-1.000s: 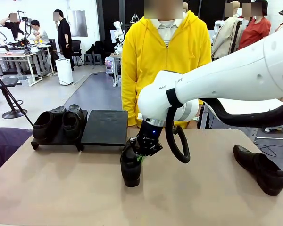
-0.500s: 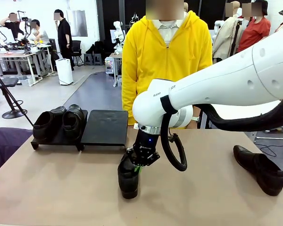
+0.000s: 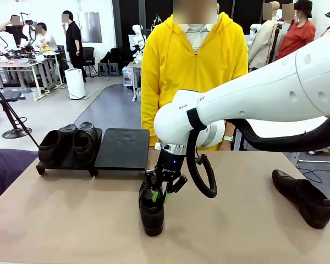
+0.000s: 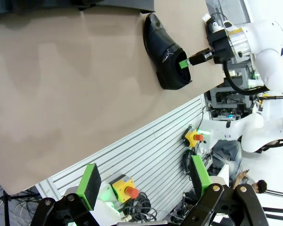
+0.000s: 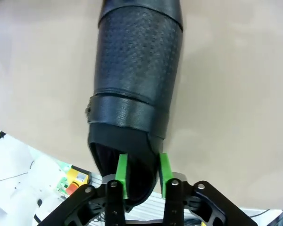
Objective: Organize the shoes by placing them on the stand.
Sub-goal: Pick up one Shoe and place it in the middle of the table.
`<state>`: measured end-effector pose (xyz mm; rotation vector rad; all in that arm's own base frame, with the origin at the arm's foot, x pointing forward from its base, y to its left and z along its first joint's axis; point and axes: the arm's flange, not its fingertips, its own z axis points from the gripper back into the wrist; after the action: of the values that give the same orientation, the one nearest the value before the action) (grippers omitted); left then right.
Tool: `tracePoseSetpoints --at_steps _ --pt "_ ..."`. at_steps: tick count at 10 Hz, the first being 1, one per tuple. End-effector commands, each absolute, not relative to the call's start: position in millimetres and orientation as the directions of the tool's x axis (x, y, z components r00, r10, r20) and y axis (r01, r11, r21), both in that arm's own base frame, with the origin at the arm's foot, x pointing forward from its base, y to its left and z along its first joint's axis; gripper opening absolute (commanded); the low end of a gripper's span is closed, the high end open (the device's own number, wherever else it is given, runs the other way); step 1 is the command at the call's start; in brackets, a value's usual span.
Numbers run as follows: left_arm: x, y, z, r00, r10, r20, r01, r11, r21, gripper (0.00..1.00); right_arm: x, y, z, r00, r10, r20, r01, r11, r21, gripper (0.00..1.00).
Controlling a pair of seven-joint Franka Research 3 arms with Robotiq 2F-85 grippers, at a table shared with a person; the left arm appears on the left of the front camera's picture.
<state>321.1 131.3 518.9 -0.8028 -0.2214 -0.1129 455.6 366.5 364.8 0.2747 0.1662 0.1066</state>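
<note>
My left gripper (image 4: pixel 145 177) is hanging wide open, empty. My right gripper (image 5: pixel 143 172) is standing slightly parted astride the heel rim of a glossy black leather slip-on shoe (image 5: pixel 137 80), apparently not pinching it. Beyond the fingertips the low matte-black stand (image 3: pixel 122 147) is sitting; if I pull out crookedly, the inside finger could snag and topple the shoe.

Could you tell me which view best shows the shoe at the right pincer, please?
The right wrist view: the glossy black leather slip-on shoe is close, its perforated upper, strap and opening plain, the right pincer astride its rim. The front view hides its toe behind that pincer; the left wrist view shows it small.
</note>
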Motion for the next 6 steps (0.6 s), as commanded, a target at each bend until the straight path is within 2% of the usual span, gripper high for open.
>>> tracePoseSetpoints --at_steps 1,3,5,6 --pt "320 133 518 0.970 -0.017 0.242 0.188 0.683 -0.706 0.98 440 354 387 0.959 0.235 -0.158 -0.157 0.906 0.393 1.00" --pt "320 133 518 0.970 -0.017 0.242 0.188 0.683 -0.706 0.98 412 307 424 0.960 0.261 -0.098 -0.196 0.882 0.428 1.00" --pt "320 133 518 0.970 -0.017 0.242 0.188 0.683 -0.706 0.98 385 229 458 0.971 0.233 -0.051 -0.196 0.900 0.390 1.00" --pt "320 133 518 0.970 -0.017 0.242 0.188 0.683 -0.706 0.98 366 188 471 0.963 0.267 -0.031 -0.229 0.876 0.424 1.00"
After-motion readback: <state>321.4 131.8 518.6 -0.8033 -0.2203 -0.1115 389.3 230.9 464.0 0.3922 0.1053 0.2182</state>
